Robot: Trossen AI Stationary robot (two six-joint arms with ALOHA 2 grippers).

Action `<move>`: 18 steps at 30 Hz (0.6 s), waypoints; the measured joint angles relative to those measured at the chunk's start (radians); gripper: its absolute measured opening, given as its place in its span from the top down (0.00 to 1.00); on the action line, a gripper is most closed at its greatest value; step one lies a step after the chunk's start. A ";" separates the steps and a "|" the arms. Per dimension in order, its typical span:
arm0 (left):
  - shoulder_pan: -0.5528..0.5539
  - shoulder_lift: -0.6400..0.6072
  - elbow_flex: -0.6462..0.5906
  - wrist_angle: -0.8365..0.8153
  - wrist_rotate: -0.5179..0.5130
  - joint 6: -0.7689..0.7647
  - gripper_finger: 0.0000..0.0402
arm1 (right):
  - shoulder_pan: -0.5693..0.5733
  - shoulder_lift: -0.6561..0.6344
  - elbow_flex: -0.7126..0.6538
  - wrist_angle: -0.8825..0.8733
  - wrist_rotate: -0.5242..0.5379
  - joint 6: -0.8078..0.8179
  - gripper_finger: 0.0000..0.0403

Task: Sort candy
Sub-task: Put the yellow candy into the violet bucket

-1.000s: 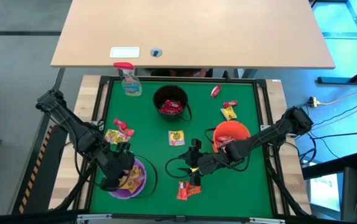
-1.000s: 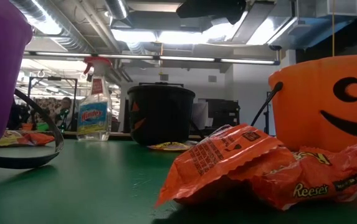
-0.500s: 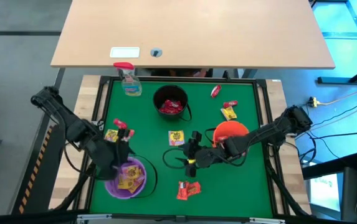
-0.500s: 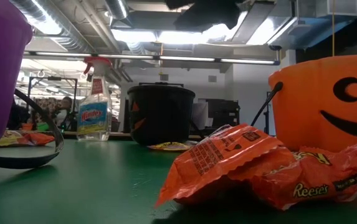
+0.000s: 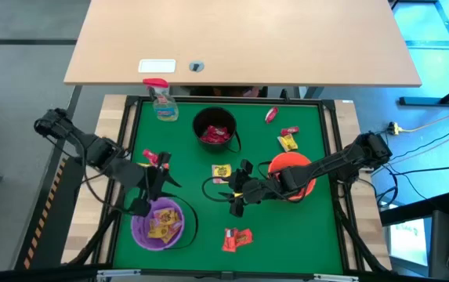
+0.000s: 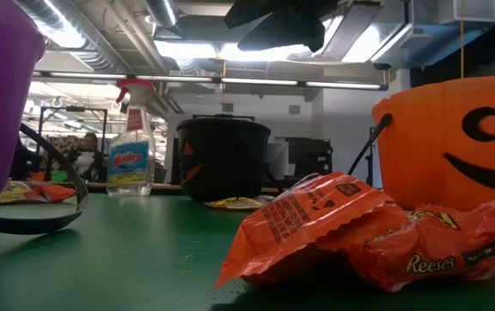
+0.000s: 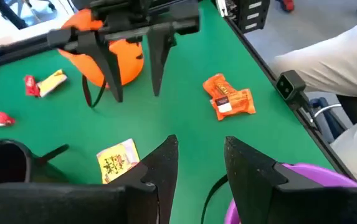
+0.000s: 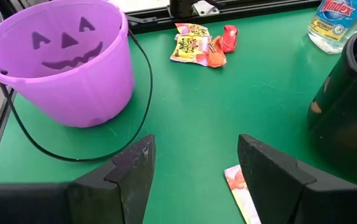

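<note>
Candy lies scattered on the green table (image 5: 193, 188): a yellow packet (image 5: 222, 171), an orange packet (image 5: 237, 237), red and yellow sweets at the far right (image 5: 287, 138) and a small pile at the left (image 5: 152, 159). More yellow candy lies inside the purple bucket (image 5: 160, 224). My left gripper (image 5: 161, 177) hovers just beyond that bucket's far side, open and empty (image 7: 201, 146). My right gripper (image 5: 236, 189) hangs open and empty (image 8: 197, 146) between the orange bucket (image 5: 291, 171) and the yellow packet (image 8: 243, 193).
A black bucket (image 5: 215, 129) holding red candy stands at the far middle, with a clear spray bottle (image 5: 161, 102) to its left. The table has a raised dark rim (image 5: 130, 133). Open green surface lies along the near edge between the purple bucket and the orange packet (image 6: 316, 225).
My left gripper has risen from over the purple bucket, gone toward the table's far edge and rolled at the wrist. My right gripper has swung toward the far edge, away from the orange packet and closer to the yellow one. The candy on the table has stayed put.
</note>
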 joint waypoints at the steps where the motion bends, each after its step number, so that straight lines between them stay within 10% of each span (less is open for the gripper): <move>1: 0.018 -0.009 -0.022 0.019 0.014 0.002 0.70 | 0.000 0.000 0.000 0.000 0.000 0.000 0.44; 18: 0.183 -0.248 -0.277 0.281 0.099 0.006 0.70 | -0.061 0.134 0.001 0.006 -0.019 0.002 0.44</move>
